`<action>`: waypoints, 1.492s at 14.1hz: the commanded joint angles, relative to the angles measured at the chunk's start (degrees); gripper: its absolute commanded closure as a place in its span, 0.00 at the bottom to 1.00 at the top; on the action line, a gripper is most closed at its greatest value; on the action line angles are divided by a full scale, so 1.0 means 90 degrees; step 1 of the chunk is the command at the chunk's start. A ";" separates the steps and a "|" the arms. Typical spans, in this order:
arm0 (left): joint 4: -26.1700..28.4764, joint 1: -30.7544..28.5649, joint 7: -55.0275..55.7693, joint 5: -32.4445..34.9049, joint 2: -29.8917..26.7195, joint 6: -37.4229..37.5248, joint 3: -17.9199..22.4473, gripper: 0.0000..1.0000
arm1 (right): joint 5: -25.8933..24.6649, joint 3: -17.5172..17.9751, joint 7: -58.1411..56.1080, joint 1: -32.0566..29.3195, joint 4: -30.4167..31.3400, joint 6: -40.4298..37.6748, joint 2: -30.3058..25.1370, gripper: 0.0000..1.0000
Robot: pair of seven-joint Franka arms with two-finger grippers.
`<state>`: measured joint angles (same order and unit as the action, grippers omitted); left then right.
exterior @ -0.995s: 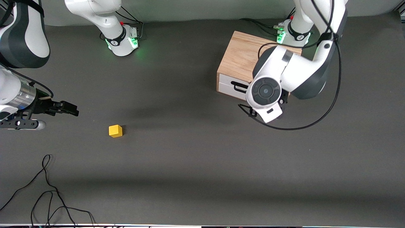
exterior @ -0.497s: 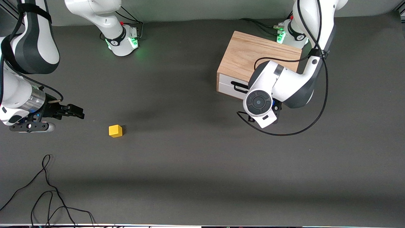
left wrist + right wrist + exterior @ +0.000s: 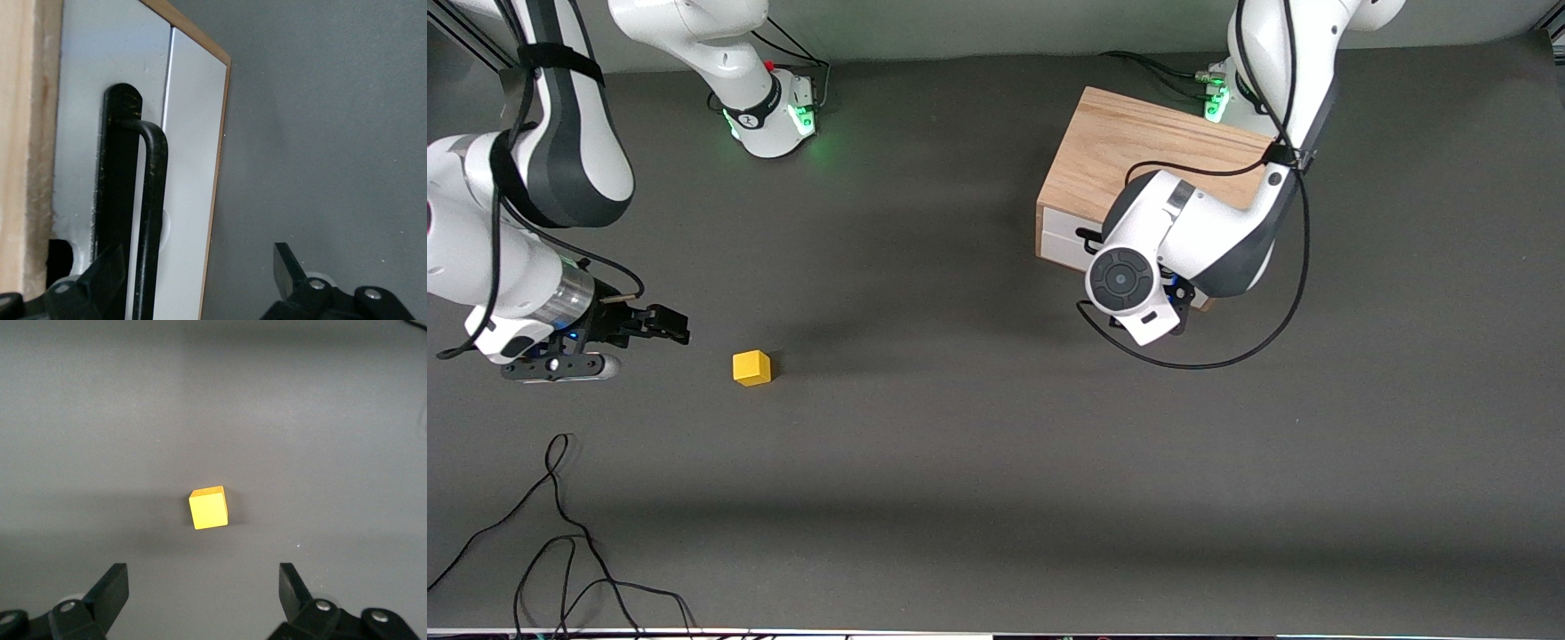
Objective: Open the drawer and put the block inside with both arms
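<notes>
**Meanwhile, both grippers stood spread, drawer shut, block untouched**

Your table [image 3: 978, 462] was the largest thing, a dark grey surface carrying everything else. On it, toward the left arm's end, sat the light-wood cabinet [image 3: 1129, 151], its white-fronted drawer [image 3: 1063, 244] closed flush, with the black bar handle [image 3: 152, 220] running across the front.

Your left arm [image 3: 1227, 240] reached down over the cabinet's front, hiding most of the drawer in the front view. Your left gripper [image 3: 197, 277] was right at the drawer front with its fingers apart: in the wrist view the handle bar passed just beside one fingertip [image 3: 107, 270], and the other fingertip stood out over bare table. Nothing was clamped.

Your right arm [image 3: 543, 187] came in at the other end of the table. Your right gripper [image 3: 669, 324] hung over the table near the block [image 3: 751, 367], fingers wide apart, holding nothing.

A loose black cable [image 3: 560, 533] lay near the front camera's edge.

Your block, the small yellow cube, rested on the table, well apart from the cabinet.
</notes>
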<state>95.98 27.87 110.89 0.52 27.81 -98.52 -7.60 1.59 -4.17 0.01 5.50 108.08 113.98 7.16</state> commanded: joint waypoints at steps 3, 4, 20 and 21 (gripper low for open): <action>0.0136 0.0097 0.0140 0.0176 0.0074 -0.0089 0.0053 0.00 | -0.0060 -0.0025 -0.0479 0.0043 0.0266 0.0733 0.0267 0.00; 0.0126 0.0097 0.0140 0.0215 0.0123 -0.0089 0.0053 0.00 | -0.0060 -0.0025 -0.0480 0.0043 0.0276 0.0841 0.0346 0.00; -0.1298 -0.0020 -0.0163 0.0342 0.0835 -0.1104 0.0102 0.00 | -0.0070 -0.0025 -0.0606 0.0306 0.1582 0.3358 0.1303 0.00; -0.1454 -0.0030 -0.0163 0.0361 0.0962 -0.1114 0.0102 0.00 | -0.0070 -0.0025 -0.0636 0.0307 0.1749 0.3574 0.1323 0.00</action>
<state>88.40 27.81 110.08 2.93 32.56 -108.06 -6.73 1.48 -4.04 -4.02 7.34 120.27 141.91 19.35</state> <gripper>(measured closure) 0.000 0.000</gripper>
